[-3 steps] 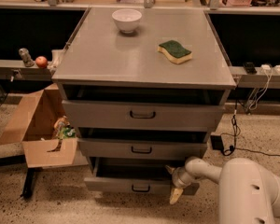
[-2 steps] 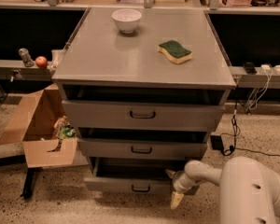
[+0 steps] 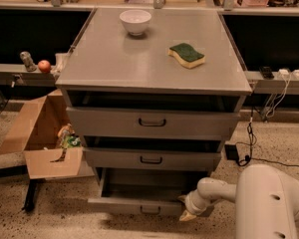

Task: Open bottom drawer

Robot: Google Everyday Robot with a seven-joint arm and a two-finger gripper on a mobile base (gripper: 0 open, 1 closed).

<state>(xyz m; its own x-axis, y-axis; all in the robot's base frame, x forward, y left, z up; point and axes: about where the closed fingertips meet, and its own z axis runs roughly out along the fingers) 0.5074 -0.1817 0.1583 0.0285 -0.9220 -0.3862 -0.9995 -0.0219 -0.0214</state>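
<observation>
The end effector (image 3: 188,213) is low at the right end of the bottom drawer's (image 3: 134,206) front panel, and it covers that corner. It is about half open and closing. The robot's pale body (image 3: 274,203) is cut off by the lower right edge.

The bottom drawer is the lowest of three in the grey cabinet and stands out further than the two above it. Its inside is dark. Its small handle (image 3: 150,210) is at the centre, apart from the end effector. The floor in front of the drawer is open.

To the left, an open cardboard box (image 3: 45,133) stands near the cabinet side. To the right, cables (image 3: 249,133) hang down to the floor. On the surface (image 3: 114,68) are a white bowl (image 3: 135,21) and a green-yellow sponge (image 3: 187,55), well apart.
</observation>
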